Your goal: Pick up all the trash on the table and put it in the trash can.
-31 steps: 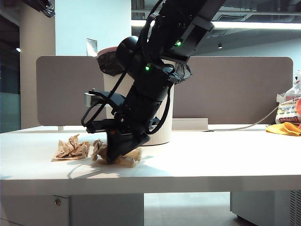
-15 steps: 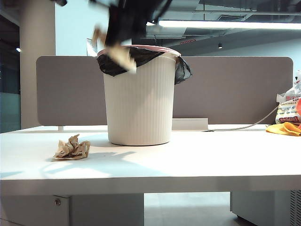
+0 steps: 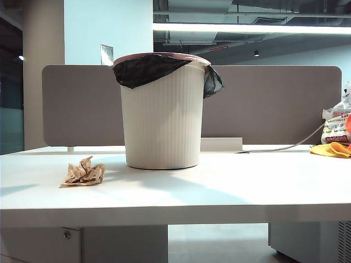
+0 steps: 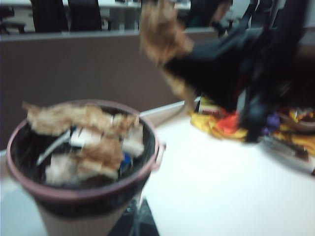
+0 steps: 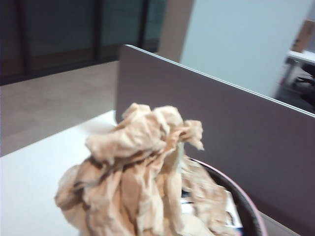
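Your right gripper [image 4: 183, 65] clamped on a wad [image 5: 138, 182] by the can [image 3: 162, 120], your left gripper [image 4: 135, 223] pinched together near it.

No text can be read. The printed white bag [image 3: 335, 127], at the table's [image 3: 219, 192] far right well beyond the trash can [image 3: 163, 109], bears red markings too small to make out.

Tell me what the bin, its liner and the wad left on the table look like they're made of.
Bin: likely plastic, matte white with moulded vertical ribs and a pink rim.
Liner: thin black plastic film, by its slight sheen and limp folds over the rim.
Wad: tan-brown paper, dull, sharply creased and crumpled, lying on the table.
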